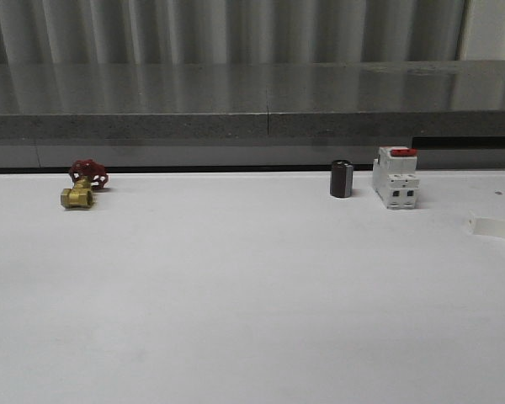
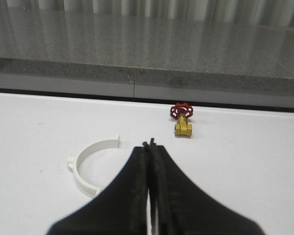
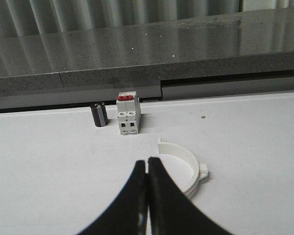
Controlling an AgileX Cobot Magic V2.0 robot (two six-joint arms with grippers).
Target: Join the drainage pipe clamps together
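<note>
White plastic, both clamps: thin half-ring bands with small end tabs, lying flat on the table [image 1: 236, 295], nothing joined yet. Left clamp [image 2: 90, 164] just beside the left gripper [image 2: 150, 147], nearer than the valve [image 2: 182, 120] and off to one side of it, open side facing the fingers. Right clamp [image 3: 183, 166] just beside the right gripper [image 3: 147, 164], nearer than the breaker [image 3: 127, 113] and the dark cylinder [image 3: 99, 115]; seen from the front as a pale sliver [image 1: 495, 225] far to the breaker's right. Both grippers pressed closed, empty, above the table. Likely trouble: thin slippery bands skidding away on contact with closed fingers, or flexing and springing out of a pinch; tabs missing each other if the halves meet tilted or with open sides not facing.
</note>
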